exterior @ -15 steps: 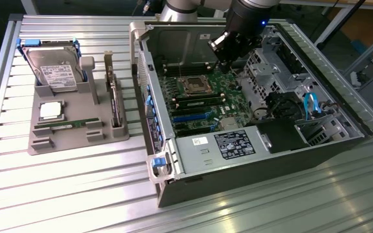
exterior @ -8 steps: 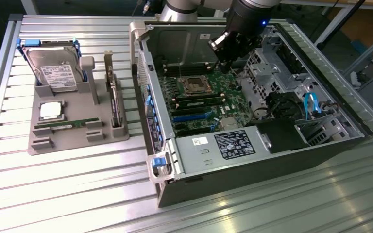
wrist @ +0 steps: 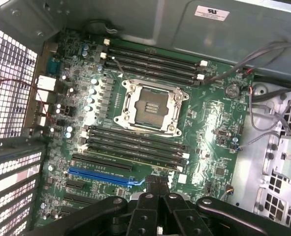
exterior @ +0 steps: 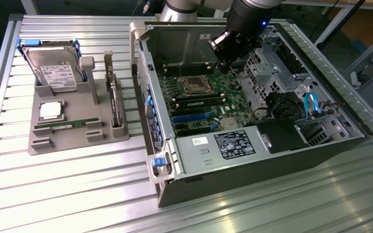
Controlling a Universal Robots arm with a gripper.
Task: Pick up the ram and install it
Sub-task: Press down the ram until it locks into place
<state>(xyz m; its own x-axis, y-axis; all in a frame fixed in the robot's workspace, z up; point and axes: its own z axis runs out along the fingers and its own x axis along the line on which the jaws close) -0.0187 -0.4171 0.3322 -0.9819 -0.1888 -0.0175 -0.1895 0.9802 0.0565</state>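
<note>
The ram, a thin green stick, lies flat in a slot of the grey holder at the exterior view's left. It is well away from my gripper, which hangs over the open computer case, above the motherboard near its far memory slots. In the wrist view my gripper is shut, its two dark fingertips pressed together with nothing between them. Below it are the empty processor socket and the rows of black memory slots.
The holder also carries a hard drive, a small silver processor chip and an upright dark expansion card. Drive cages, cables and the case walls crowd the motherboard. All of it rests on a ribbed metal table.
</note>
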